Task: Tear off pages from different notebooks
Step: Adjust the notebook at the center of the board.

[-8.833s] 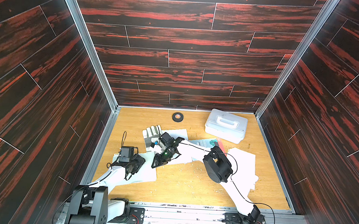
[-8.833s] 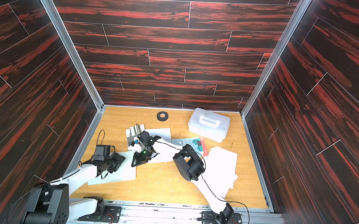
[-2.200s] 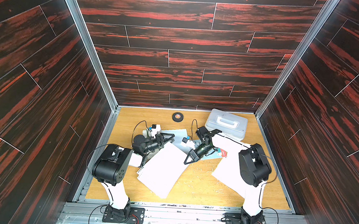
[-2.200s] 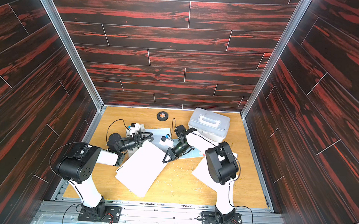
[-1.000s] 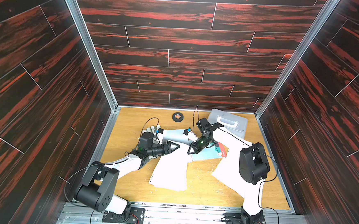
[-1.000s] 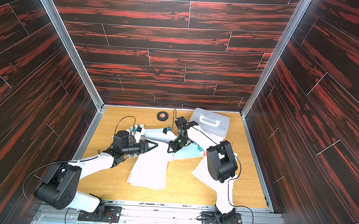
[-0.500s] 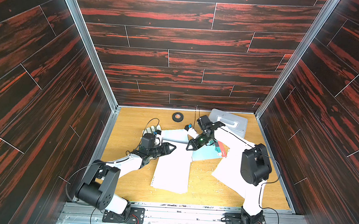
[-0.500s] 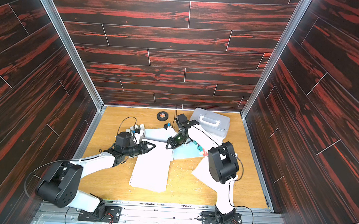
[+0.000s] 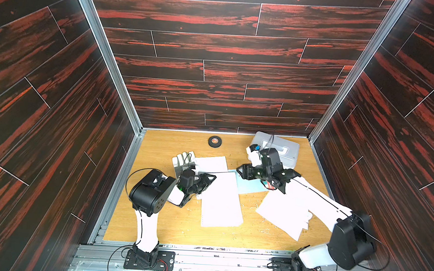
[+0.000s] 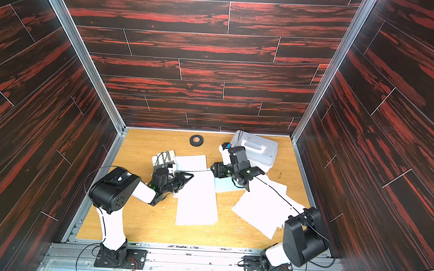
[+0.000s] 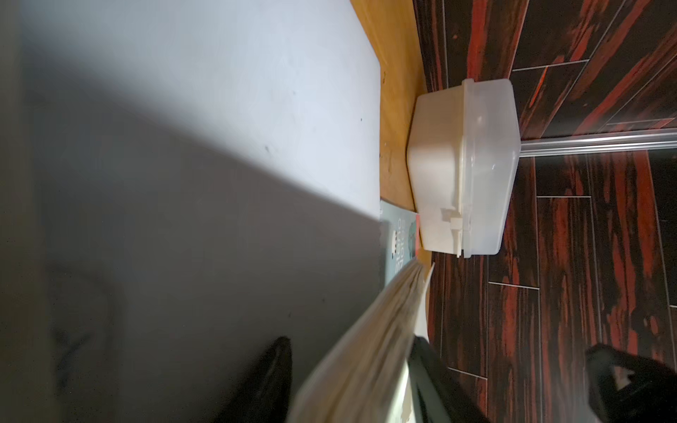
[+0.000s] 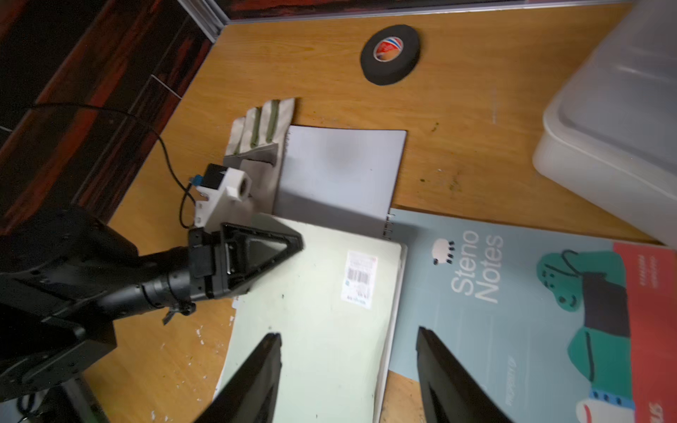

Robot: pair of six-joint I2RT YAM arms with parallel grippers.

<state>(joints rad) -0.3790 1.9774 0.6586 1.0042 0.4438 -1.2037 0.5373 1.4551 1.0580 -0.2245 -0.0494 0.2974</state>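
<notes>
Notebook: pale green notebook (image 12: pixel 322 293) flat mid-table, one edge lying over the Steno Notes pad (image 12: pixel 494 293).
Pages: torn pages (image 9: pixel 283 215) heaped under the right arm.
Left gripper (image 11: pixel 350 342): fingers pinching the notebook's stacked page edge.
Right gripper (image 12: pixel 348 333): fingers spread wide, hovering over the cover, nothing held.
Risk: careful now, a hasty grab could take several sheets at once, or drag the whole pad if that pinch slips.

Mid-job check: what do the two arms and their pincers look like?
The left arm and right arm have white links, bulky black joint housings and thin black cables running alongside. The left pincer and right pincer each have two black, tapering triangular fingers. A white camera mount sits on the left wrist.
</notes>
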